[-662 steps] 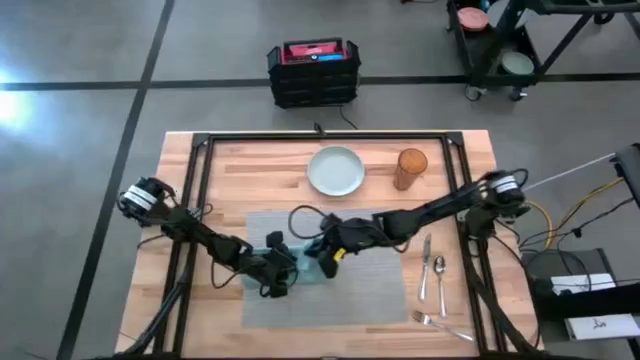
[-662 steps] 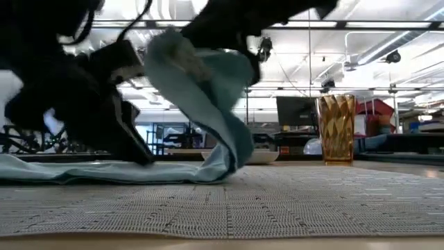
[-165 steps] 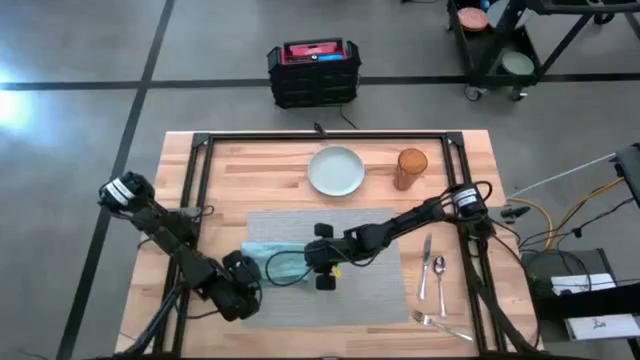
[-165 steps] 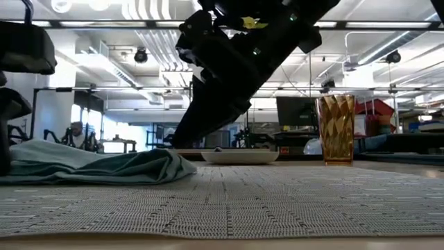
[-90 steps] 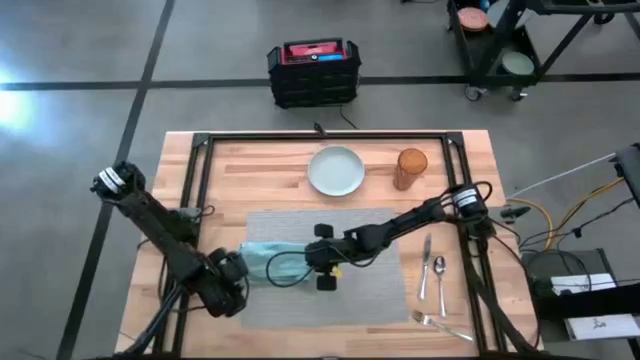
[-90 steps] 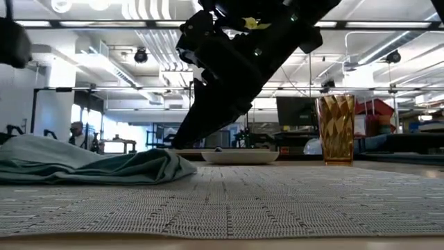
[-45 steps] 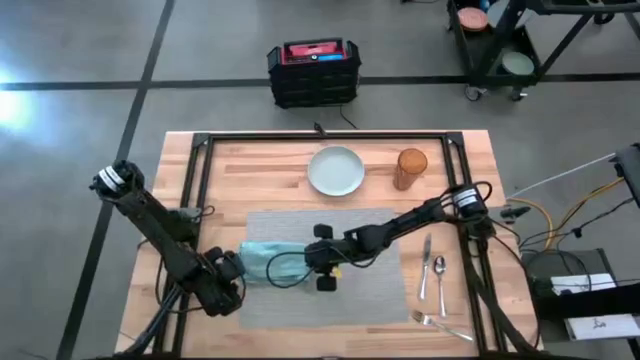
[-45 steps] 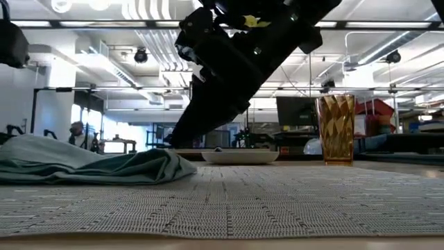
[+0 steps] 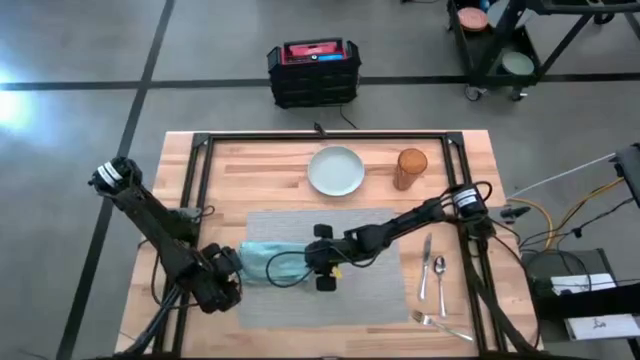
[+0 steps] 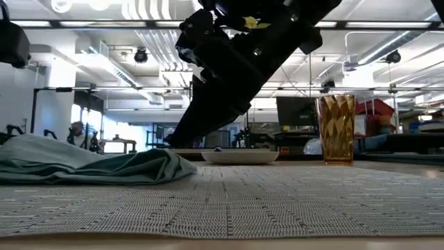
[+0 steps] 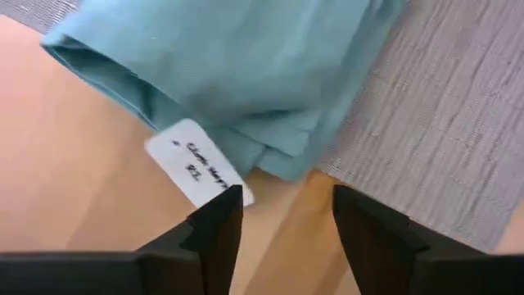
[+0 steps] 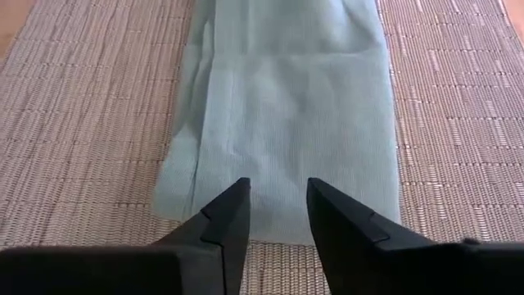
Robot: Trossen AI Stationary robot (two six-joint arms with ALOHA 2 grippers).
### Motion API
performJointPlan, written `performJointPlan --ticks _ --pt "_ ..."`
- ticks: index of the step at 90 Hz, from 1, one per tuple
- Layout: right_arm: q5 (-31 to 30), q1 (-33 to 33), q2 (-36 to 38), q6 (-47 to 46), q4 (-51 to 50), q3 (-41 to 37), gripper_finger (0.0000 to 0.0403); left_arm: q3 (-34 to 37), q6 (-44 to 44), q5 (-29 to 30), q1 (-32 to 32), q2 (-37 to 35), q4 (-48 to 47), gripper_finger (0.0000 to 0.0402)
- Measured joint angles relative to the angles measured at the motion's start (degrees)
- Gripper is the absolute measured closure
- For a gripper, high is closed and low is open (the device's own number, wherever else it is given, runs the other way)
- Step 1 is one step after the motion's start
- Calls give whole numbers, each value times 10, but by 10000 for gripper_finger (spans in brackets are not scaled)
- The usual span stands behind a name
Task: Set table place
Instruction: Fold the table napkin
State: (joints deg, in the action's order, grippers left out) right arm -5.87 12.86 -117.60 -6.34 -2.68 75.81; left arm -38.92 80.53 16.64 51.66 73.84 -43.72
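The grey woven placemat (image 9: 350,275) lies flat on the light-wood table (image 9: 250,160). A teal napkin (image 9: 262,263), loosely folded, rests on the mat's left part, and its tagged end (image 11: 196,168) hangs over onto the wood. My left gripper (image 11: 282,221) is open, just off that tagged end at the mat's left edge (image 9: 234,264). My right gripper (image 12: 277,209) is open over the napkin's other end (image 9: 300,262). In the low view it stands raised above the mat (image 10: 277,201).
A pale round plate (image 9: 336,171) and an amber glass (image 9: 410,168) stand on the wood beyond the mat's far edge. A knife and spoon (image 9: 432,272) lie right of the mat, with a fork (image 9: 440,322) nearer the front edge. A black frame rail (image 9: 320,140) rings the table.
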Motion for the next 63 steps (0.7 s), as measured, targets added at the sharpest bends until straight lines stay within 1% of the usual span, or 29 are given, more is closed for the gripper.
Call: performJointPlan --ticks 6,19,37,44,51,56,63 --pt "0 0 0 0 0 0 287 5 -6 23 0 -5 -15 224" --pt "0 0 0 0 0 0 282 20 -37 67 -2 -11 -14 234" --pt "0 0 0 0 0 0 277 56 -55 66 -4 -14 12 247" --pt "0 0 0 0 0 0 278 64 -66 69 -7 -28 27 248" --pt "0 0 0 0 0 0 282 70 -81 85 -8 -47 52 247" --pt "0 0 0 0 1 0 285 74 -87 100 -9 -61 55 244" --pt "-1 0 0 0 5 0 291 84 -91 104 -15 -79 53 239"
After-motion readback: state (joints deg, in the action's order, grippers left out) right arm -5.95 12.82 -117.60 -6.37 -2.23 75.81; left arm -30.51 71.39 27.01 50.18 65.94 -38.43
